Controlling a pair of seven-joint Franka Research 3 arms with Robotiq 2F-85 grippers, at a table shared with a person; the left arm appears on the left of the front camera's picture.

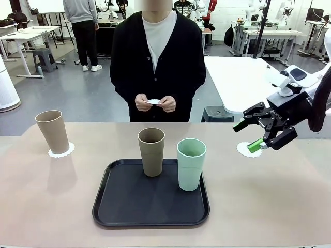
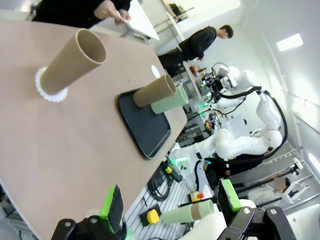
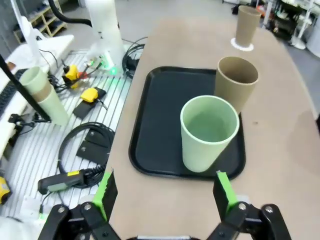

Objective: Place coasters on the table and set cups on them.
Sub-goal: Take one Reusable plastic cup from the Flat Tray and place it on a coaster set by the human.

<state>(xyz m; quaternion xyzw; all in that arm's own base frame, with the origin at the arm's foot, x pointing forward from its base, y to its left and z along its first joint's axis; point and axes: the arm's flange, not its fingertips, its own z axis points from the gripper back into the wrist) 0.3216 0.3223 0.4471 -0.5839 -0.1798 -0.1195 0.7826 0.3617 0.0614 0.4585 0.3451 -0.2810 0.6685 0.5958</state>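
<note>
matte mint cup (image 1: 191,164) and tan cup (image 1: 151,151) on the near black tray (image 1: 119,206) look light, stiff and tippy, best pinched mid-wall; right claw (image 1: 246,135) gapes empty over a half-hidden coaster (image 1: 242,150) on the tabletop (image 1: 289,196), left claw (image 2: 170,201) wide too; farther off, a person's hands (image 1: 155,103) mostly cover a third coaster (image 1: 154,102).

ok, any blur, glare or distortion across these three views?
Front view: sharp, soft even light, faint shadow before the left tan cup. Left wrist view: rolled, wide-angle stretch, the table slants. Right wrist view: crisp on the mint cup, no strong glare.
</note>
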